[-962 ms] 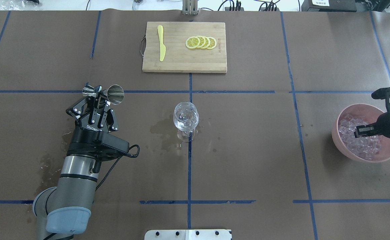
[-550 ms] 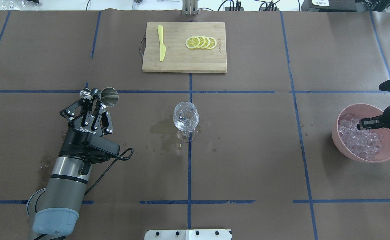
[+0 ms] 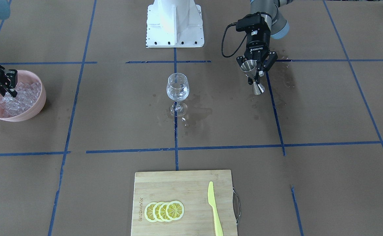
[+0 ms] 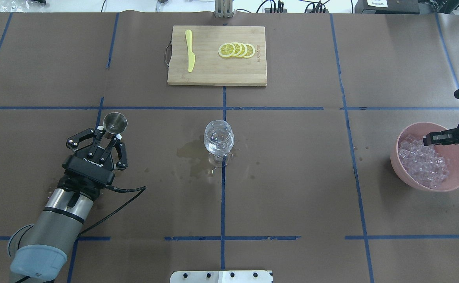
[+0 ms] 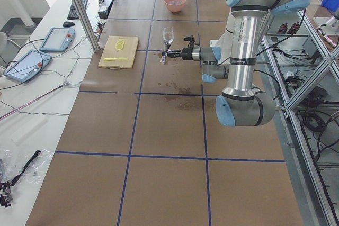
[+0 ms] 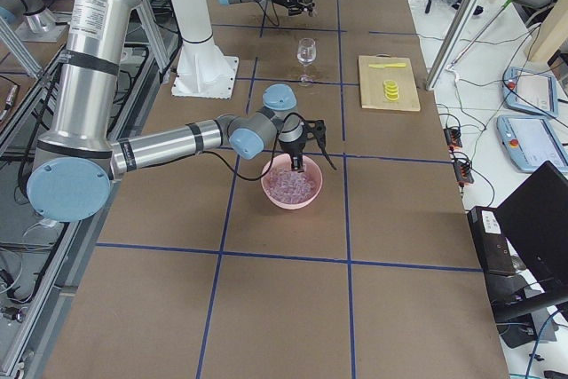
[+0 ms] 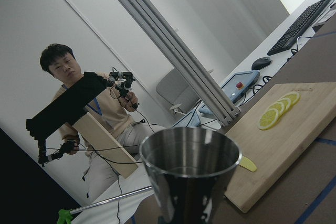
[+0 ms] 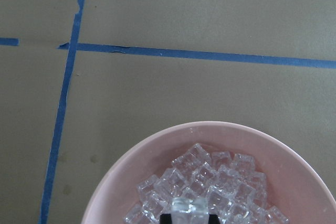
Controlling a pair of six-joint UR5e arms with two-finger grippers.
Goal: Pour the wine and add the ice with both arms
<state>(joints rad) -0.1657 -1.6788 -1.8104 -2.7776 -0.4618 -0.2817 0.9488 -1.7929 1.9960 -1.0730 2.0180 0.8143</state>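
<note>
My left gripper [image 4: 110, 135] is shut on a steel jigger [image 4: 115, 122] and holds it upright, left of the stemmed glass [image 4: 218, 141]. The jigger also shows in the front view [image 3: 253, 82] and fills the left wrist view [image 7: 189, 171]. I cannot make out wine in the glass or the jigger. My right gripper [image 4: 427, 138] is over the pink bowl [image 4: 392, 159] of ice [image 4: 423, 165]. In the right wrist view its fingertips pinch one clear ice cube [image 8: 188, 205] above the pile [image 8: 220, 182].
A wooden cutting board [image 4: 217, 74] at the far middle carries lemon slices [image 4: 237, 50] and a yellow knife [image 4: 190, 51]. Dark wet stains [image 4: 192, 153] lie by the glass's foot. The white pedestal [image 3: 175, 23] stands at the robot's side.
My left arm has drawn back to the left and the jigger has turned from tilted toward the glass to upright. My right gripper has risen from the ice pile toward the bowl's far rim.
</note>
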